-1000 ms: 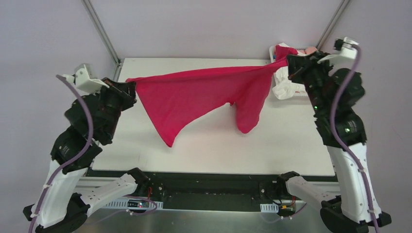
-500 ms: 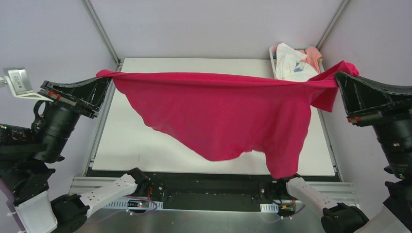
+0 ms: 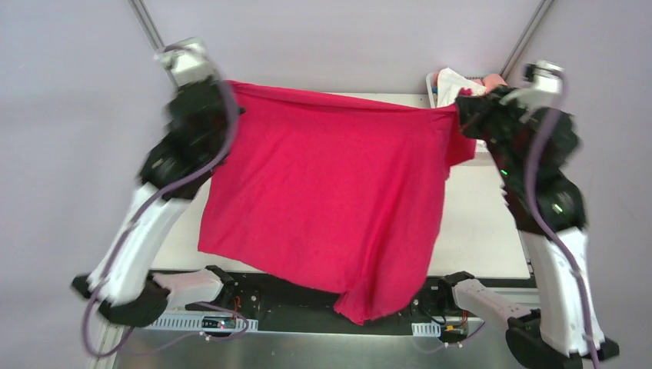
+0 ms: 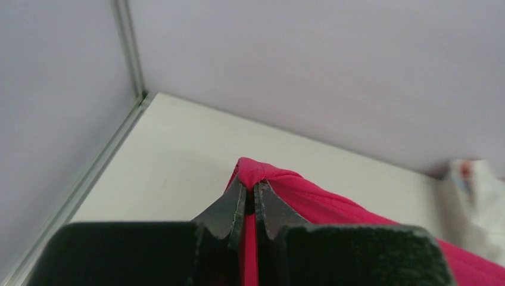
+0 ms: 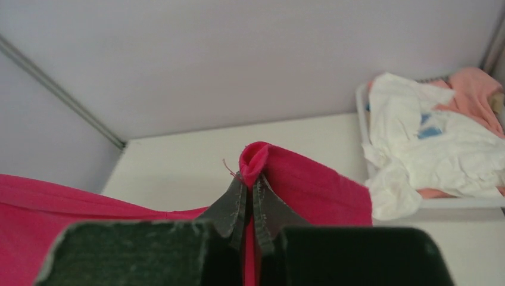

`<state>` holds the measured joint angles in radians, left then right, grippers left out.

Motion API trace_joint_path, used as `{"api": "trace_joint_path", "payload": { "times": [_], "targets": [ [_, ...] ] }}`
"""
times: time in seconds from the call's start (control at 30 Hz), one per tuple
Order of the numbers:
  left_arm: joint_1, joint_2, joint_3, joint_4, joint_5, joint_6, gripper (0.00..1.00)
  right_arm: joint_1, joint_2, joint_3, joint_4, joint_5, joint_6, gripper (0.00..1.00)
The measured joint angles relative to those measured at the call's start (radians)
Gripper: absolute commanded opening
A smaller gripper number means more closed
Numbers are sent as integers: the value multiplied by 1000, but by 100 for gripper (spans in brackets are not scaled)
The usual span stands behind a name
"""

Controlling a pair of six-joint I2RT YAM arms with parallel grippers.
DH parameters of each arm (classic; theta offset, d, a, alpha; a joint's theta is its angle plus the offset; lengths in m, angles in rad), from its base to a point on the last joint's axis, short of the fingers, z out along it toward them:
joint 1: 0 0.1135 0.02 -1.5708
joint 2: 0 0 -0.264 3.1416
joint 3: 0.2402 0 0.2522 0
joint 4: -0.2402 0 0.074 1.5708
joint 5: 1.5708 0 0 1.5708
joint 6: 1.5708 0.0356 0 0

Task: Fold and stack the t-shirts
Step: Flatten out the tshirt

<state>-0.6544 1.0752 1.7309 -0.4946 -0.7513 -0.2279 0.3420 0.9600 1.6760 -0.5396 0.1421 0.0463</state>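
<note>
The magenta-red t-shirt (image 3: 323,192) hangs spread in the air between both arms, its lower edge drooping past the table's near edge. My left gripper (image 3: 231,88) is shut on its far left corner, which shows bunched between the jaws in the left wrist view (image 4: 253,173). My right gripper (image 3: 455,108) is shut on its far right corner, seen in the right wrist view (image 5: 255,161). White t-shirts (image 5: 417,149), one with blue print, and a peach-pink one (image 5: 473,86) lie in the basket.
The white plastic basket (image 3: 430,83) stands at the table's far right corner; its rim also shows in the right wrist view (image 5: 361,98). The white table (image 3: 477,223) shows to the right of the hanging shirt. Metal frame posts (image 3: 146,23) rise at the back corners.
Both arms swung from wide and near the camera toward the table's far edge. The shirt went from stretched wide and high to hanging as a narrower curtain over the table.
</note>
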Motion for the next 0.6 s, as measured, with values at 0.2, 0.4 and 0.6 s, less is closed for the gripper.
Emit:
{"api": "trace_joint_path", "payload": {
  "times": [0.2,0.4,0.6],
  "targets": [
    [255,504,-85,44,-62,-53,68,-1,317,-187,134,117,-32,10],
    [365,953,31,-55,-10,-98,99,-2,872,-14,103,179,-23,99],
    [359,933,79,-94,22,-127,99,23,971,67,23,262,-6,99]
  ]
}}
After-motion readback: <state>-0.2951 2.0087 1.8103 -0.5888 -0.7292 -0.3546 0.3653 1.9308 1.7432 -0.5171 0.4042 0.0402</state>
